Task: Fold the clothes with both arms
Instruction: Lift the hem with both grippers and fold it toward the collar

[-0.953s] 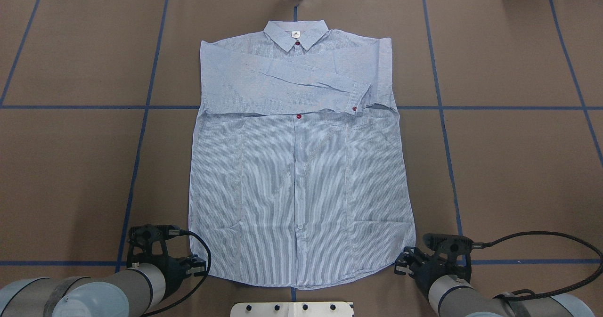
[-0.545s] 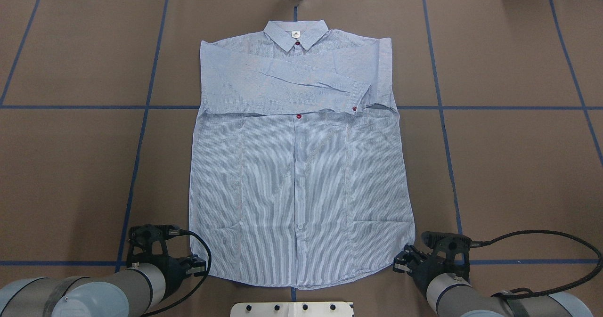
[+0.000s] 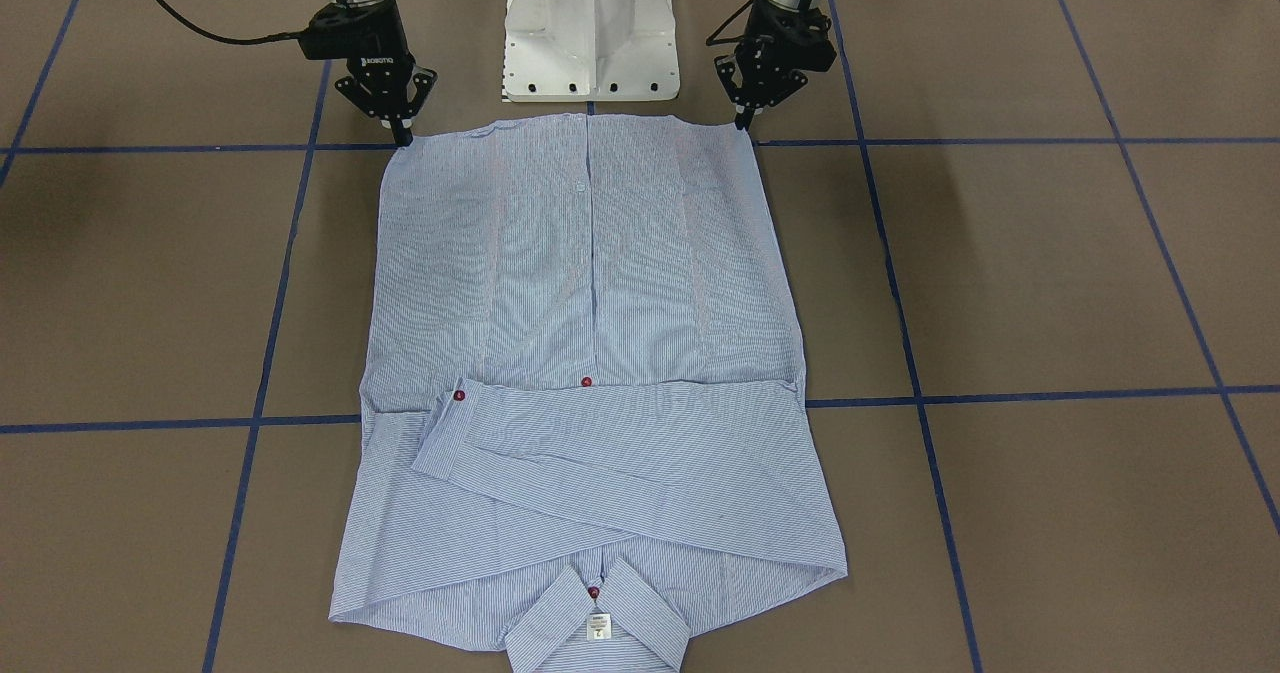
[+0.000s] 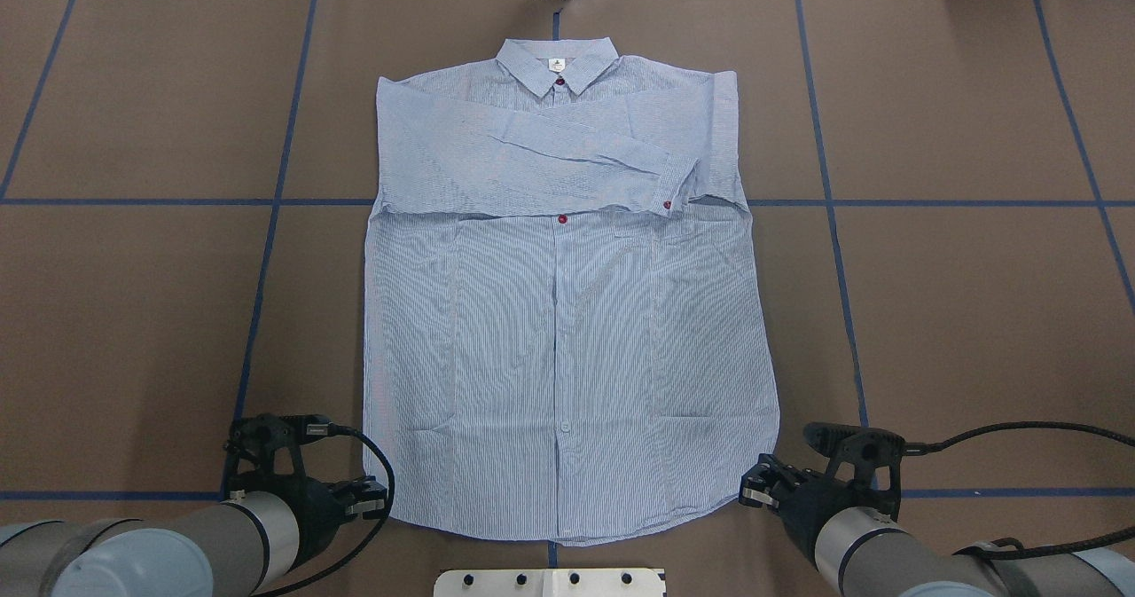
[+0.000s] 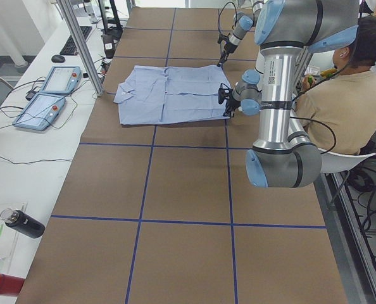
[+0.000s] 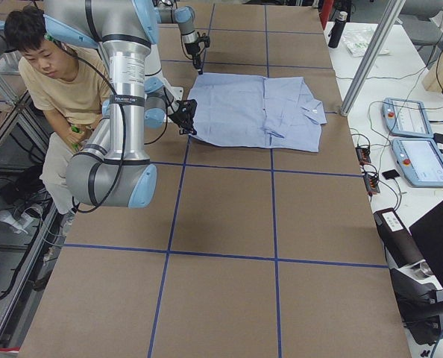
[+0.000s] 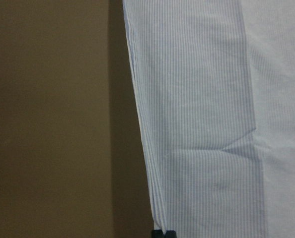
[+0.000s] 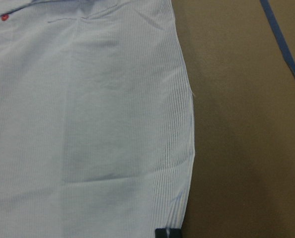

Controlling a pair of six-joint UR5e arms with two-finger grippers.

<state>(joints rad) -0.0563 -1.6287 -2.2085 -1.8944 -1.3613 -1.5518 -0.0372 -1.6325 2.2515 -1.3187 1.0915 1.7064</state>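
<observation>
On the brown desk (image 4: 133,313), seen from overhead, the shirt (image 4: 567,331) lies flat with its buttoned front up. The collar (image 4: 557,63) is at 12 o'clock and the curved hem at 6 o'clock. Both sleeves are folded across the chest, and one cuff with a red button (image 4: 667,204) ends toward 2 o'clock.

The left arm (image 4: 177,553) places the left jaws at the 7 o'clock hem corner. The right arm (image 4: 887,553) places the right jaws at the 5 o'clock hem corner.

Blue tape lines (image 4: 266,251) run beside and under the shirt. The white pedestal base (image 3: 590,33) stands just past the hem at 6 o'clock, between the arms. A seated person (image 5: 346,107) is behind the robot.

In the front-facing view both sets of jaws are drawn together to a point, tips down on the hem corners. The left wrist view shows closed black fingertips (image 7: 164,233) at the shirt's side edge, and the right wrist view shows the same (image 8: 166,233). Cloth appears pinched between them, though the contact sits at the frame's bottom edge.
</observation>
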